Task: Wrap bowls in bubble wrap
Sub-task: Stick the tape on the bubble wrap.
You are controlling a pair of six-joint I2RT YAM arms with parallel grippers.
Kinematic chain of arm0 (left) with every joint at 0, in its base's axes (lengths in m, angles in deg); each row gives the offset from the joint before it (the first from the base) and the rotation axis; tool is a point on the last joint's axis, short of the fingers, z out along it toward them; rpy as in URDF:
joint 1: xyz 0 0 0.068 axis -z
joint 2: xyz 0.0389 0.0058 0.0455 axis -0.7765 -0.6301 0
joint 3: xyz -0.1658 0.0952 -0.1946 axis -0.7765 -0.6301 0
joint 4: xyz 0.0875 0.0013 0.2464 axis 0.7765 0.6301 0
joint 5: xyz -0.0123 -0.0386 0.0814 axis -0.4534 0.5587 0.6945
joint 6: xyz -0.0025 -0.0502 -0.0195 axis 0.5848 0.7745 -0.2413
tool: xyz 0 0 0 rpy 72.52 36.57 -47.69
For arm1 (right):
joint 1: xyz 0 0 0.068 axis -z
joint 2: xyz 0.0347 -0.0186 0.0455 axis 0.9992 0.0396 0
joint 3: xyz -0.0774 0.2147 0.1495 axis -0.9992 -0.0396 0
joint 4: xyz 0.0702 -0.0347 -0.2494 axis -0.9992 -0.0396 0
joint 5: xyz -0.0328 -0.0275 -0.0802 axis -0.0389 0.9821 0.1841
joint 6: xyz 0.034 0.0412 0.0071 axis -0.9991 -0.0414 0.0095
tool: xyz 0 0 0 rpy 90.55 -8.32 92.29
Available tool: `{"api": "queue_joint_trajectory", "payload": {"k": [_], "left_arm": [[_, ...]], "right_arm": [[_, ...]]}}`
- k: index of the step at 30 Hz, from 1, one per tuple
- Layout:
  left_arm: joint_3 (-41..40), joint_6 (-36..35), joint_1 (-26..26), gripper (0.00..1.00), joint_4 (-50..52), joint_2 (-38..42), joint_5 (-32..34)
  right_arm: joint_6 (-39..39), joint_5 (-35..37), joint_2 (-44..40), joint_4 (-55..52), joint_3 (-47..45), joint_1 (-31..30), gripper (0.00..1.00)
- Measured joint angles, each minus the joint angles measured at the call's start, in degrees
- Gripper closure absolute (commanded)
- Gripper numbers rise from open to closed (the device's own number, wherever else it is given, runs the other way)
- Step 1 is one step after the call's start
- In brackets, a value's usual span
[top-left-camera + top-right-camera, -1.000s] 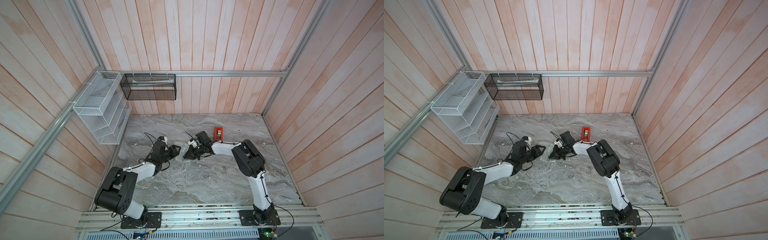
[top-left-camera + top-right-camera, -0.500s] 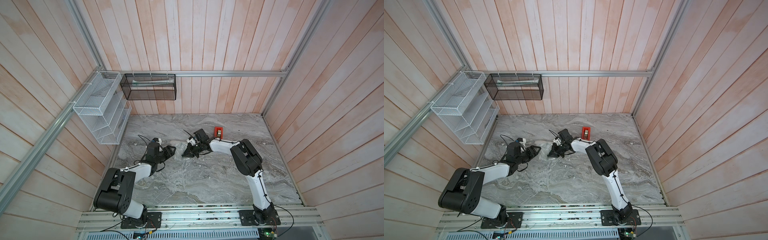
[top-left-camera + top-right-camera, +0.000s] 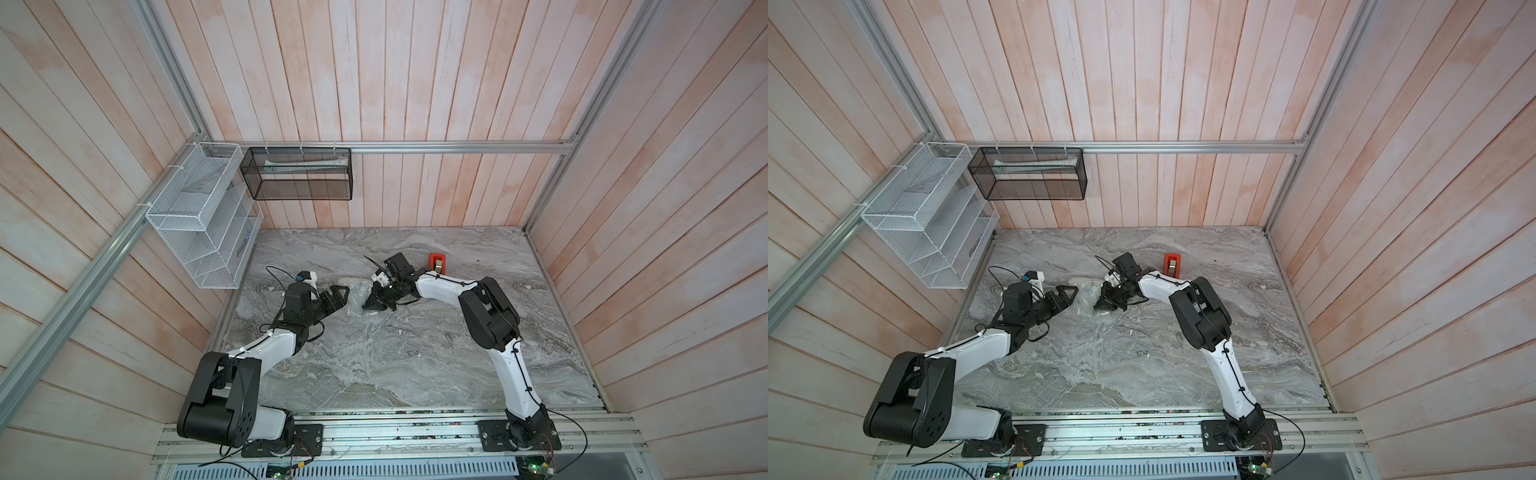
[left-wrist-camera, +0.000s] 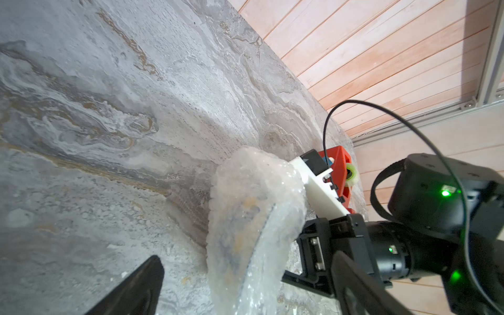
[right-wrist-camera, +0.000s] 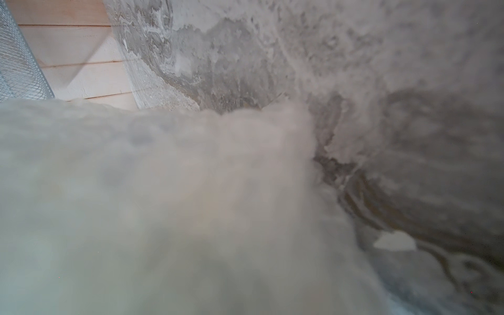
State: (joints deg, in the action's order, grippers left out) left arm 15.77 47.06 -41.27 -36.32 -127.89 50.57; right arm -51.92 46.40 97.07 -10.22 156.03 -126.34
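We are holding our left hand [image 3: 345, 297] wide apart just beside the wrapped bowl [image 4: 240, 234]. Our right hand [image 3: 370, 303] is clamping the bubble wrap [image 3: 356, 300].

The bubble wrap [image 4: 256, 191] veils the bowl [image 4: 240, 226], its pattern unclear.

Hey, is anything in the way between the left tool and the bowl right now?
Only the bubble wrap around it. The bowl shows faintly through the wrap in the left wrist view, right ahead of the open left tool. The right tool grips the wrap's far side; nothing else intervenes.
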Motion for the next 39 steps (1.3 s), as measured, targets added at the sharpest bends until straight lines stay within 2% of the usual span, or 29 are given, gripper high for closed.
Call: {"api": "queue_joint_trajectory", "payload": {"k": [14,24,39], "left_arm": [[-0.3,-6.9,1.6,0.0,-0.3,-0.7,-6.9],[1.7,-9.6,5.7,0.0,-0.3,-8.9,-9.2],[3.6,-6.6,5.2,0.15,-3.0,-13.4,-7.8]], "right_arm": [[0.2,0.6,0.9,-1.7,2.4,0.0,1.0],[0.4,0.7,1.0,-2.2,2.7,0.0,1.0],[0.4,0.8,1.0,-2.2,2.7,0.0,1.0]]}}
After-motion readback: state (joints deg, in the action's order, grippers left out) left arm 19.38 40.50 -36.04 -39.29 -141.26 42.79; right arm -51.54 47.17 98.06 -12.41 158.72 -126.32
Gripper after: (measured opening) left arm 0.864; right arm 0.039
